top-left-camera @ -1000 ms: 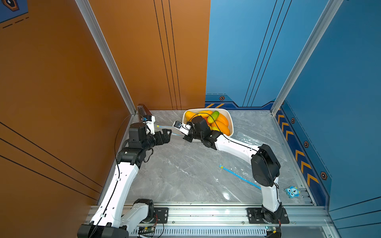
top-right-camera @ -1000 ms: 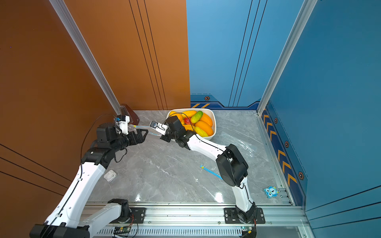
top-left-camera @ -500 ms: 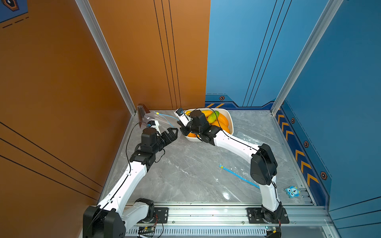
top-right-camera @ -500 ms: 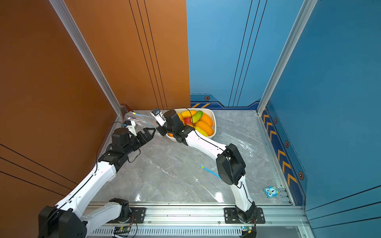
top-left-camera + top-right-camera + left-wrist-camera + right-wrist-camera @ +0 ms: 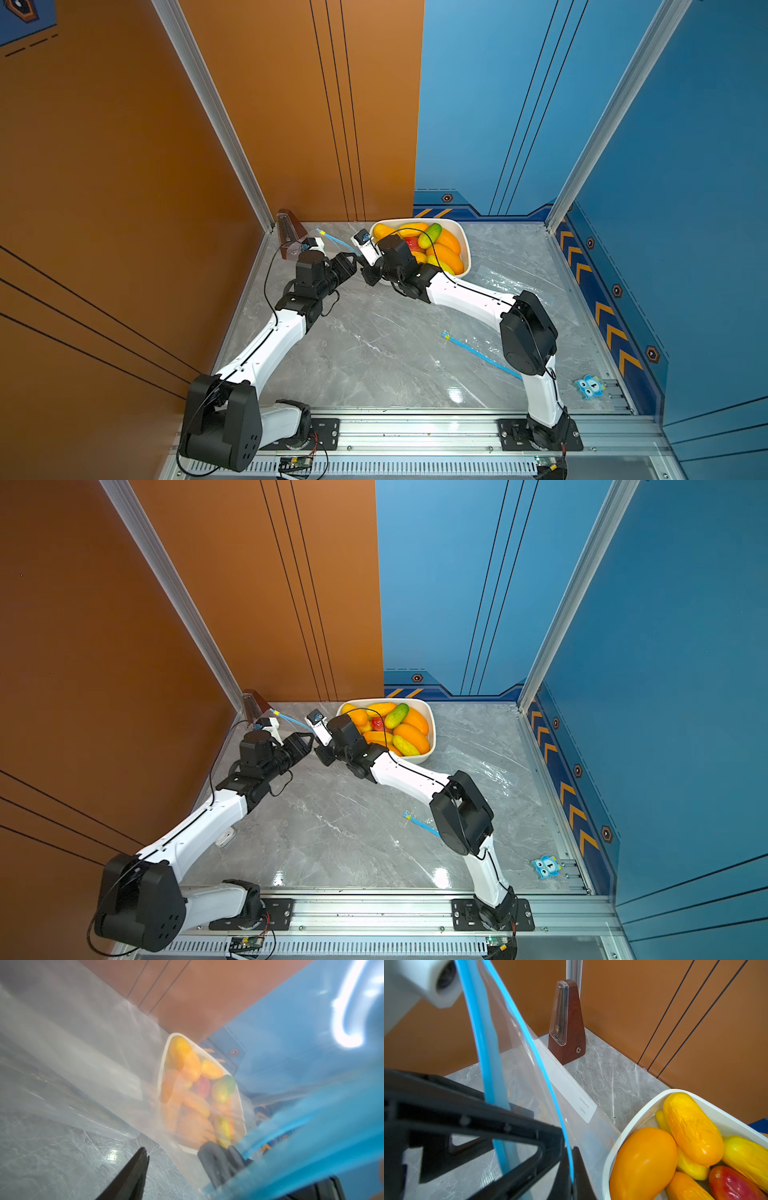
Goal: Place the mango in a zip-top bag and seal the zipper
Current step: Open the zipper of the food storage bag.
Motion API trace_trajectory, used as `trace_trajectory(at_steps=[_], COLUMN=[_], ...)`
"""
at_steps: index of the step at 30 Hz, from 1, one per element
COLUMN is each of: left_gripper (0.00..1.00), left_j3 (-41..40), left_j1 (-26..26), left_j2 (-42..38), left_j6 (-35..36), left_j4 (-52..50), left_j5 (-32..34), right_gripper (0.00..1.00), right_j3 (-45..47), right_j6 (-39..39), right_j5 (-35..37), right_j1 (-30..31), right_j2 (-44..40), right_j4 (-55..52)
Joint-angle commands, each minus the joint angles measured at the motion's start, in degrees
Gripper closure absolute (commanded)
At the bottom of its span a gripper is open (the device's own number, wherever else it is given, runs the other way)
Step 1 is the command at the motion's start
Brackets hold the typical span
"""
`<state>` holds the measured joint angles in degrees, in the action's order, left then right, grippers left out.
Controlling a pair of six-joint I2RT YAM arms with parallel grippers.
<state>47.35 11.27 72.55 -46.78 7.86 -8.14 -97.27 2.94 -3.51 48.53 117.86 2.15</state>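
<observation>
A clear zip-top bag [image 5: 550,1093] with a blue zipper hangs in the air at the back left of the table, just left of the bowl. My right gripper [image 5: 572,1167] is shut on its blue zipper edge; in both top views it [image 5: 368,276] sits beside the bowl. My left gripper [image 5: 351,264] faces it from the left, open, its jaws apart around the bag's other zipper strip [image 5: 291,1147]. One dark finger [image 5: 133,1176] shows clearly. Several mangoes [image 5: 446,253], orange, yellow, green and red, lie in a white bowl [image 5: 465,249].
A brown metronome [image 5: 291,232] stands in the back left corner behind the bag. A second clear bag [image 5: 511,291] with a blue zipper [image 5: 478,353] lies flat on the right side of the grey table. A blue owl toy [image 5: 590,386] sits at the front right.
My left arm has swung in from the left wall toward the right gripper, and its jaws have narrowed around the bag's edge. The right gripper still holds the bag in about the same place.
</observation>
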Motion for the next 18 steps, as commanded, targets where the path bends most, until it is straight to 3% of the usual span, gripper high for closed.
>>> trace_trajectory(at_steps=[1,6,10,18], left_gripper=[0.47,0.70,0.98,1.00], left_j3=[1.97,5.53,7.80,8.51], left_j1=[-0.34,-0.51,-1.45,-5.30], left_j2=[0.04,1.10,0.45,-2.08], left_j6=[1.56,5.19,8.06,10.53], left_j4=[0.25,-8.49,-15.61,-22.98], left_j5=[0.03,0.34,0.85,-2.38], right_gripper=[1.00,1.00,1.00,1.00], right_j3=[1.11,0.78,0.10,-3.25], right_j6=[0.10,-0.89,-3.07,-8.68], right_j5=[2.09,4.00,8.33,14.22], right_j1=[0.21,0.18,-0.19,-1.18], right_j2=[-2.57,-2.80,-2.72,-2.41], right_j4=[2.55,3.42,3.91,0.23])
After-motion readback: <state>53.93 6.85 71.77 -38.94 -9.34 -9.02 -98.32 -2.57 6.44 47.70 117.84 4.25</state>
